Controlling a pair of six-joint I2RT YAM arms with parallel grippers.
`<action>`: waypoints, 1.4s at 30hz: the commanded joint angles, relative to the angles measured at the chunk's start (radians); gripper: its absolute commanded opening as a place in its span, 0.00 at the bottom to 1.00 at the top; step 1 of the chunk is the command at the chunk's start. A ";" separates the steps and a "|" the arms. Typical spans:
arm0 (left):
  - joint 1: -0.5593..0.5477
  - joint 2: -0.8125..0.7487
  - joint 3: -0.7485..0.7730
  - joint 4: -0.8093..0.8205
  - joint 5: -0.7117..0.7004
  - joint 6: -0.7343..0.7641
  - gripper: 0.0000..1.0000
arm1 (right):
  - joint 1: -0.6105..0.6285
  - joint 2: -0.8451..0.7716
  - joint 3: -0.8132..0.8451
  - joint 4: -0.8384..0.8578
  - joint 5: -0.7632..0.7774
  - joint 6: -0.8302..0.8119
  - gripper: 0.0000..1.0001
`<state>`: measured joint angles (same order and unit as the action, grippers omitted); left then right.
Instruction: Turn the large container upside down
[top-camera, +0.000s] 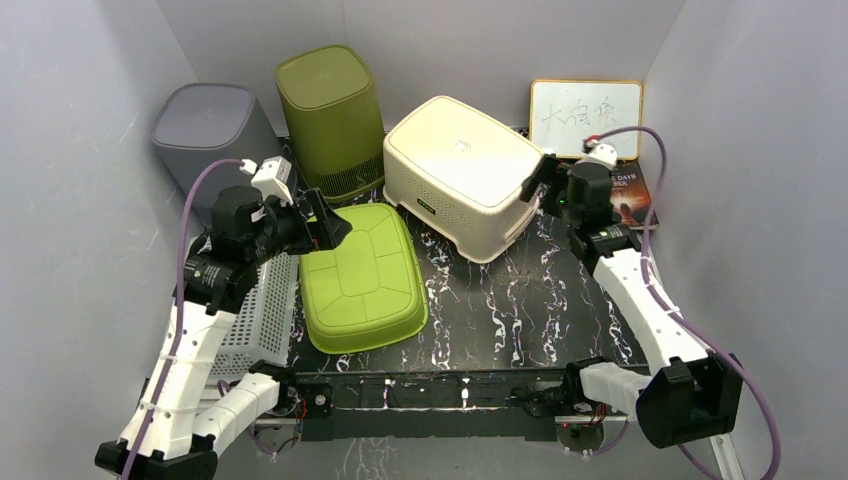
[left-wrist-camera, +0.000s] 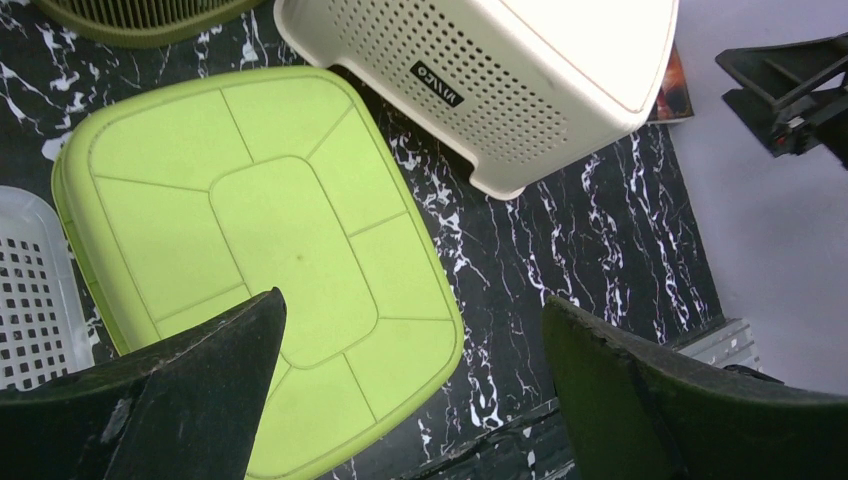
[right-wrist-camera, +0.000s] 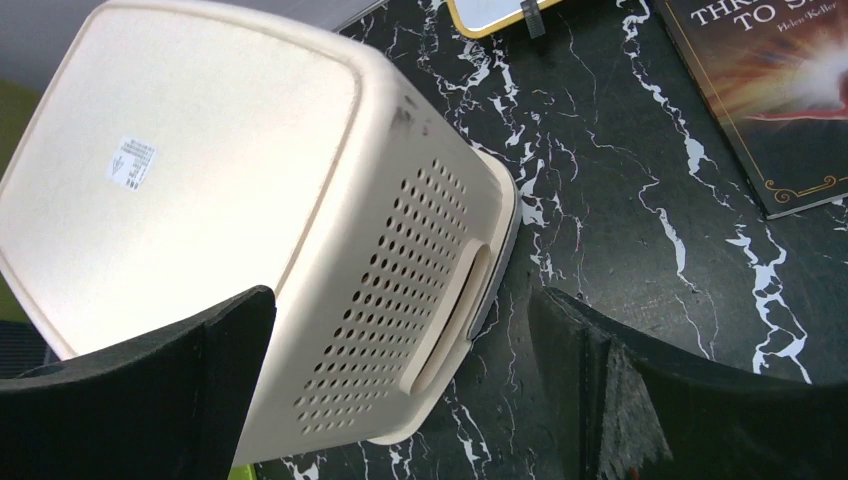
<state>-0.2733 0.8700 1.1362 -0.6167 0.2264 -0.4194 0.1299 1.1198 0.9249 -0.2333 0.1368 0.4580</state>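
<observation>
Large cream perforated plastic container (right-wrist-camera: 200, 180): sits base-up on the black marbled tabletop (right-wrist-camera: 620, 200) just beneath the right claw (right-wrist-camera: 402, 295), jaws apart and empty, so the flip looks complete; left claw (left-wrist-camera: 414, 298), likewise spread, hovers over an inverted lime-green plastic tub (left-wrist-camera: 260, 250).

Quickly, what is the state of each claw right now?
Left claw: open, holding nothing, above the lime tub.
Right claw: open, not gripping, beside the cream basket.

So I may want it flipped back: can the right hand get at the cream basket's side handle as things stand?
Probably yes. The right hand is open right beside the cream basket, its handle slot framed between the fingers in the wrist view, with nothing in between.
</observation>
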 joint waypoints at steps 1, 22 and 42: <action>-0.002 0.019 -0.013 0.033 0.020 0.012 0.98 | 0.212 0.048 0.159 -0.100 0.195 -0.147 0.98; -0.002 0.030 -0.085 -0.016 -0.143 0.061 0.98 | 0.828 0.310 0.415 -0.204 0.339 -0.240 0.98; -0.001 0.049 -0.113 -0.001 -0.139 0.070 0.98 | 0.829 0.264 0.310 -0.138 0.345 -0.237 0.98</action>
<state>-0.2733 0.9203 1.0313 -0.6178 0.0959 -0.3653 0.9585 1.3853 1.2285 -0.4004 0.4351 0.2119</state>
